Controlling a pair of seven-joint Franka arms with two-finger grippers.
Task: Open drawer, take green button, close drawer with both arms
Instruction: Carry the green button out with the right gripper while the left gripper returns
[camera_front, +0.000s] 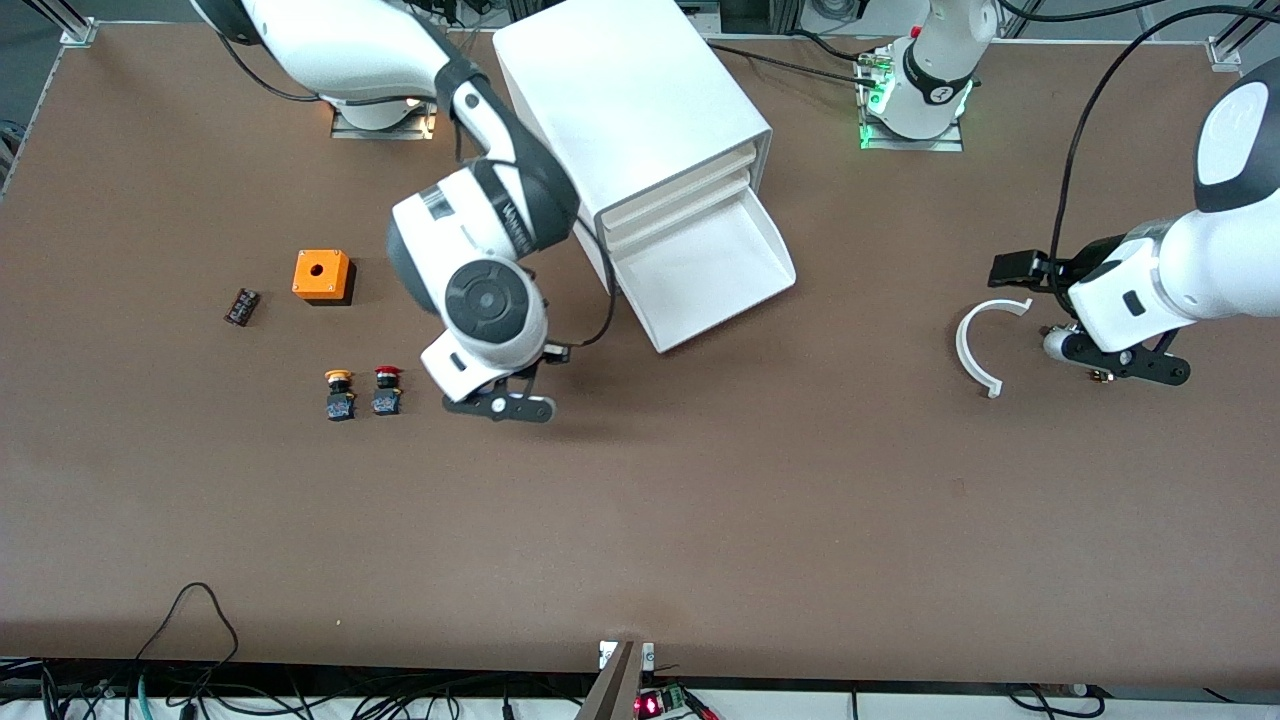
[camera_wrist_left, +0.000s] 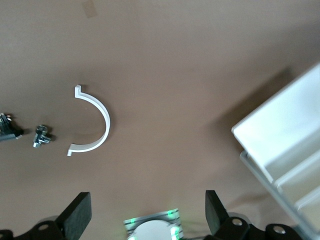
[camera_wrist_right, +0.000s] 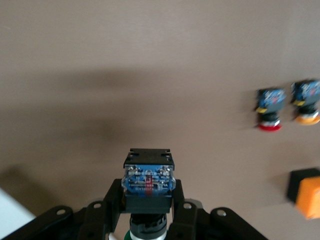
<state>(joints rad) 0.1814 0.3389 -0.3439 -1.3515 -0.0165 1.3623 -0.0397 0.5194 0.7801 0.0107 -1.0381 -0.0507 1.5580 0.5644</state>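
Note:
The drawer (camera_front: 700, 268), the lowest in the white cabinet (camera_front: 625, 95), stands pulled out with nothing in it. My right gripper (camera_front: 500, 406) hangs over the bare table between the drawer and the loose buttons. In the right wrist view it (camera_wrist_right: 149, 202) is shut on the button (camera_wrist_right: 149, 175), blue-and-black body outward, a sliver of green cap near the palm. The hand hides the button in the front view. My left gripper (camera_front: 1128, 368) waits open and empty toward the left arm's end of the table; its fingers (camera_wrist_left: 76, 216) stand wide apart.
A red-capped button (camera_front: 386, 390) and a yellow-capped one (camera_front: 339, 394) stand beside the right gripper. An orange box (camera_front: 321, 275) and a small black part (camera_front: 241, 306) lie farther from the camera. A white half ring (camera_front: 975, 345) and a screw (camera_wrist_left: 41, 136) lie by the left gripper.

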